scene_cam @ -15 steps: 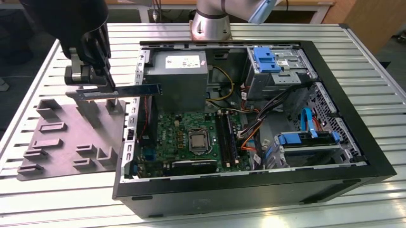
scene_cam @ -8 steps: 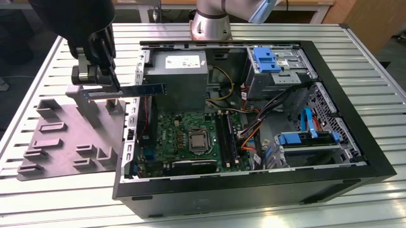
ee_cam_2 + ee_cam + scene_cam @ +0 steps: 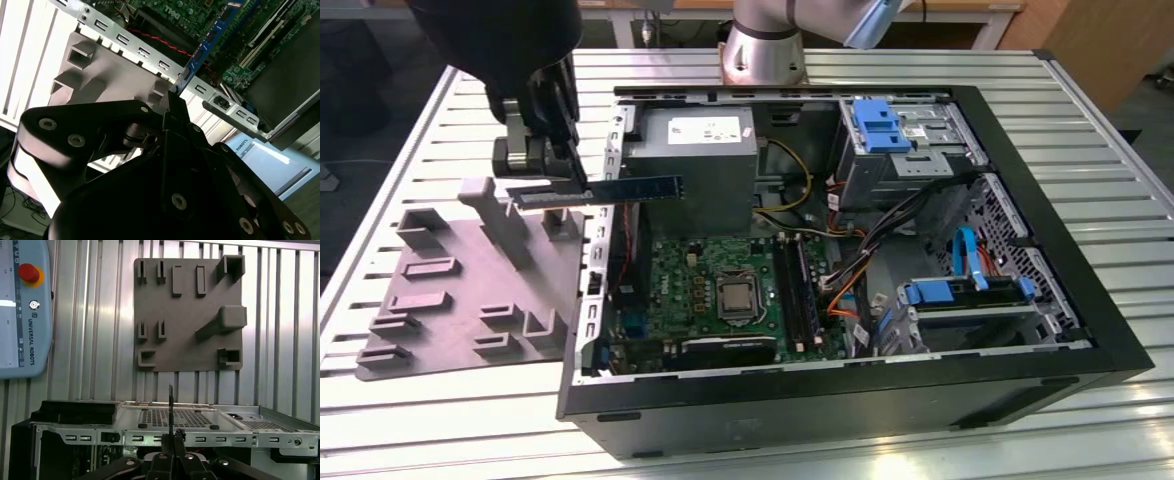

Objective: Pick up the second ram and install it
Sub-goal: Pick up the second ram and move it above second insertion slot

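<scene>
Exterior view coverage is showing the second ram point(image 3: 634, 188) being held level in the air by the gripper point(image 3: 560, 183), whose fingers are being pressed shut on the stick near its middle, while one end is pointing towards the exterior view's right. The stick is being carried above the left wall of the open computer case point(image 3: 854, 405), just in front of the grey power supply point(image 3: 687, 150) and clear of the motherboard point(image 3: 700, 290) below. The long black memory slots point(image 3: 797, 290) are being seen further to the exterior view's right, beside the processor socket point(image 3: 736, 297), well apart from the stick. A grey holder tray point(image 3: 454, 290) is lying on the slatted desk point(image 3: 454, 430) at the exterior view's left, just beside the case. Blue drive brackets point(image 3: 878, 125) are being shown at the far right of the case. From the second wrist view, the second ram point(image 3: 207, 42) is being seen as a blue strip running out from the closed gripper point(image 3: 173, 100) over the case's perforated metal edge, with green circuit board beyond it. From the first wrist view, the stick point(image 3: 170, 405) is being seen edge-on as a thin upright line rising from the gripper point(image 3: 172, 435), and a pale blue control pendant point(image 3: 25, 310) with a red button point(image 3: 28, 272) is resting on the desk.
</scene>
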Tool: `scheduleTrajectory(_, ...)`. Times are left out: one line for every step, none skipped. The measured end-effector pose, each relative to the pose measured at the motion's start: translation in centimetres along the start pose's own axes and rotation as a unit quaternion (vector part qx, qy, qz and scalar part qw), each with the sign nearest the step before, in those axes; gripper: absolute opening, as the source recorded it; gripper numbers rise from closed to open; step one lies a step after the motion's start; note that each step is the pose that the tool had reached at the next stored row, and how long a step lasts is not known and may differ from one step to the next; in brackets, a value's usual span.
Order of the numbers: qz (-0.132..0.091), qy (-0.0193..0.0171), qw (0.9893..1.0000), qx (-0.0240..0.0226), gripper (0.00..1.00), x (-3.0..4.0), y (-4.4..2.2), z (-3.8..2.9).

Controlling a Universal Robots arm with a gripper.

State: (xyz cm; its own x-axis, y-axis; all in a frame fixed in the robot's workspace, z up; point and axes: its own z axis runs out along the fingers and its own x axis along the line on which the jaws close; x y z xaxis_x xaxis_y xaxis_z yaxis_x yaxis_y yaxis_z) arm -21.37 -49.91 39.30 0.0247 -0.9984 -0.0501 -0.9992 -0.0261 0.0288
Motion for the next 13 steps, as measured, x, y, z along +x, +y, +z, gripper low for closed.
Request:
scheduleTrajectory(0.000,0.0000,1.0000,0.0000,0.12,0.00,-0.12,-0.01)
scheduleTrajectory(0.000,0.0000,1.0000,0.0000,0.12,0.00,-0.25,-0.01)
scheduleTrajectory(0.000,0.0000,1.0000,0.0000,0.12,0.01,-0.37,-0.01)
scheduleTrajectory(0.000,0.0000,1.0000,0.0000,0.12,0.01,-0.51,-0.02)
scheduleTrajectory(0.000,0.0000,1.0000,0.0000,0.12,0.01,-0.65,-0.02)
scheduleTrajectory(0.000,0.0000,1.0000,0.0000,0.12,0.02,-0.77,-0.02)
scheduleTrajectory(0.000,0.0000,1.0000,0.0000,0.12,0.02,-0.88,-0.03)
scheduleTrajectory(0.000,0.0000,1.0000,0.0000,0.12,0.02,-0.98,-0.03)
scheduleTrajectory(0.000,0.0000,1.0000,0.0000,0.12,0.03,-1.09,-0.03)
scheduleTrajectory(0.000,0.0000,1.0000,0.0000,0.12,0.03,-1.18,-0.04)
scheduleTrajectory(0.000,0.0000,1.0000,0.0000,0.12,0.03,-1.26,-0.04)
scheduleTrajectory(0.000,0.0000,1.0000,0.0000,0.12,0.03,-1.36,-0.04)
scheduleTrajectory(0.000,0.0000,1.0000,0.0000,0.12,0.04,-1.46,-0.05)
